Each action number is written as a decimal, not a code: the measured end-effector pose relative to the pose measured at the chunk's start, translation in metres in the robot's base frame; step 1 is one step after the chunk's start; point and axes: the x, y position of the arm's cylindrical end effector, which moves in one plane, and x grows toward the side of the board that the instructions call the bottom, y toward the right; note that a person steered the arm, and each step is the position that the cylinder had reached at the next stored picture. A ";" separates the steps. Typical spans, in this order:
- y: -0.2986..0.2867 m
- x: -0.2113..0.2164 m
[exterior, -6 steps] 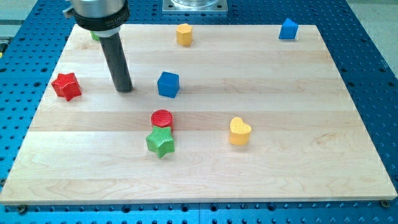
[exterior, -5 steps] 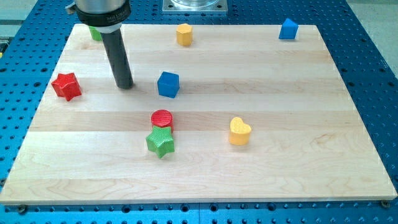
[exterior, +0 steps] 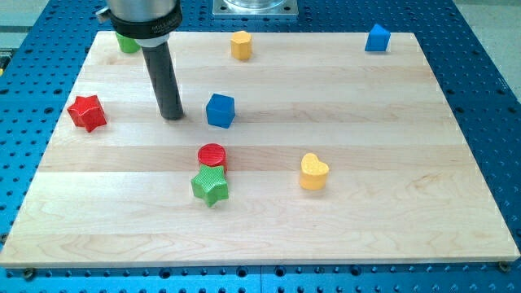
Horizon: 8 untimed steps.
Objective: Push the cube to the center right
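The blue cube (exterior: 220, 110) sits on the wooden board (exterior: 391, 163), left of the board's middle. My tip (exterior: 172, 115) rests on the board just to the view's left of the cube, a small gap apart from it. The dark rod rises from the tip toward the view's top left.
A red star (exterior: 87, 112) lies near the left edge. A red cylinder (exterior: 212, 155) touches a green star (exterior: 211, 186) below the cube. A yellow heart (exterior: 313, 172) lies right of them. A yellow hexagon block (exterior: 240, 45), a blue block (exterior: 377, 38) and a green block (exterior: 126, 43) sit along the top.
My tip has slid a little to the view's right, closing toward the blue cube. No block has moved.
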 end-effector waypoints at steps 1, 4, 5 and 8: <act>0.050 0.000; 0.228 0.040; 0.291 0.064; 0.352 0.056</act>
